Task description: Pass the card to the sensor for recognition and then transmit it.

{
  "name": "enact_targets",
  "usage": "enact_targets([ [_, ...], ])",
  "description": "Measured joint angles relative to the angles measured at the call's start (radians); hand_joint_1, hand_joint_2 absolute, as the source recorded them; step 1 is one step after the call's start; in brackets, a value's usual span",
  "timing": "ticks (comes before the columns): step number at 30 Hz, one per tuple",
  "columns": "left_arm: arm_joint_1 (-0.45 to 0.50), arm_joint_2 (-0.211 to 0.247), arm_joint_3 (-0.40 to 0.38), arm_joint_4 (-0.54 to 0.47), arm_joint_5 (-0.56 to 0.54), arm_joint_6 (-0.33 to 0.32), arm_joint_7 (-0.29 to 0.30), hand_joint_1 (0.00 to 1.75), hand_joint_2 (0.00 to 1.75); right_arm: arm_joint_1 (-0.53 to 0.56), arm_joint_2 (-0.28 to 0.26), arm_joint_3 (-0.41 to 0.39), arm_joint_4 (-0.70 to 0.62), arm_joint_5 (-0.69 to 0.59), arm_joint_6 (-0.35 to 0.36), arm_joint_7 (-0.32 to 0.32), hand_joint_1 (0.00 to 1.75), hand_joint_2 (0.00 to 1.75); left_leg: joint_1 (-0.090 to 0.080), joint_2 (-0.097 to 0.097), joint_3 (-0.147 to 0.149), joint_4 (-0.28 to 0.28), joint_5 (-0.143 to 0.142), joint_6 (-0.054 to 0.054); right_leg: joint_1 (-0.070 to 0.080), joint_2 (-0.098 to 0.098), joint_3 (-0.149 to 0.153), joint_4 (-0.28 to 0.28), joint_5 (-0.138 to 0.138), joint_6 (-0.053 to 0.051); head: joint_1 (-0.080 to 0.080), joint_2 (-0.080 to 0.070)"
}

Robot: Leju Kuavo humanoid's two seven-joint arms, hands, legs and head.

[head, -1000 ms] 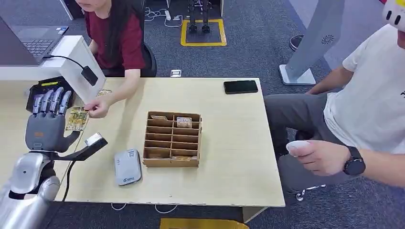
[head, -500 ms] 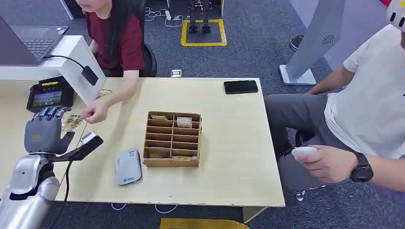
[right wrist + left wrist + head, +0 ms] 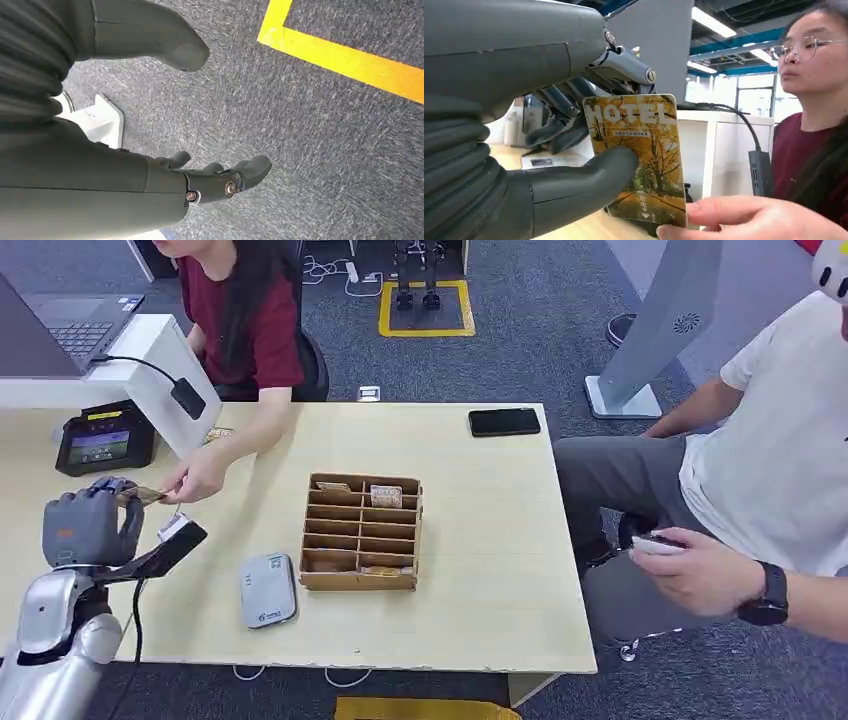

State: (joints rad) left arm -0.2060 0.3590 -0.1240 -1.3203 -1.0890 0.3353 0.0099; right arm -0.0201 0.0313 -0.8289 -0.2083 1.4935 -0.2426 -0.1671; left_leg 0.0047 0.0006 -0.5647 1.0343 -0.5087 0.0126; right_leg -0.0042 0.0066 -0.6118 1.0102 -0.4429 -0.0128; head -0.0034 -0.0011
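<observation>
At the frame's left edge, the robot's left hand (image 3: 88, 528) has curled its fingers (image 3: 574, 107) around the yellow autumn-tree hotel card (image 3: 638, 155) (a person's hand (image 3: 198, 478) also pinches it); the handover is underway, sensor next. The right hand (image 3: 220, 182) hangs released.

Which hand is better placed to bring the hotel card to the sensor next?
The left hand: it already pinches the card, which a person's hand also touches. The right hand hangs over the carpet floor.
</observation>
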Motion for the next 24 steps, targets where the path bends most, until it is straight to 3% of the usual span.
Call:
enact_targets([
  [3,0.008,-0.006,0.011,0.0,0.043,0.001,-0.032,1.75,1.75,0.0,0.0,0.0,0.0,0.0,-0.002,0.0,0.0,1.75,0.0,0.0,0.0,0.0,0.0,0.0,0.0,0.0,0.0,0.0,0.0,0.0,0.0,0.0],
  [11,0.015,-0.016,0.026,0.0,0.05,0.001,-0.034,1.75,1.75,-0.001,0.0,0.0,0.0,0.0,-0.005,0.0,0.0,1.75,0.0,0.0,0.0,0.0,0.0,0.0,0.0,0.0,0.0,0.0,0.0,0.0,0.0,0.0],
  [15,0.027,-0.017,0.03,-0.008,0.19,-0.034,-0.117,1.75,1.75,-0.001,0.0,0.0,0.0,0.003,-0.006,-0.004,0.0,1.75,0.0,0.0,0.0,0.0,0.0,0.0,0.0,0.0,0.0,0.0,0.0,0.0,0.0,0.0],
  [17,0.037,-0.019,0.034,-0.019,0.328,-0.164,-0.131,1.75,1.75,-0.001,0.0,0.0,0.0,0.003,-0.007,-0.007,0.0,1.75,0.0,0.0,0.0,0.0,0.0,0.0,0.0,0.0,0.0,0.0,0.0,0.0,0.0,0.0],
  [20,0.074,-0.019,0.043,-0.046,0.577,-0.428,-0.124,1.75,1.75,-0.001,0.0,-0.005,0.0,0.003,-0.008,-0.01,0.0,1.75,0.0,0.0,0.0,0.0,0.0,0.0,0.0,0.001,0.0,0.0,0.0,0.0,0.0,0.0],
  [24,0.158,0.023,0.046,-0.097,0.838,-0.619,-0.124,1.75,1.75,0.002,0.0,-0.015,0.0,0.009,-0.008,-0.011,0.0,1.75,0.001,0.002,0.0,0.0,-0.001,-0.001,0.0,0.003,-0.001,0.0,0.0,0.0,0.0,0.0],
])
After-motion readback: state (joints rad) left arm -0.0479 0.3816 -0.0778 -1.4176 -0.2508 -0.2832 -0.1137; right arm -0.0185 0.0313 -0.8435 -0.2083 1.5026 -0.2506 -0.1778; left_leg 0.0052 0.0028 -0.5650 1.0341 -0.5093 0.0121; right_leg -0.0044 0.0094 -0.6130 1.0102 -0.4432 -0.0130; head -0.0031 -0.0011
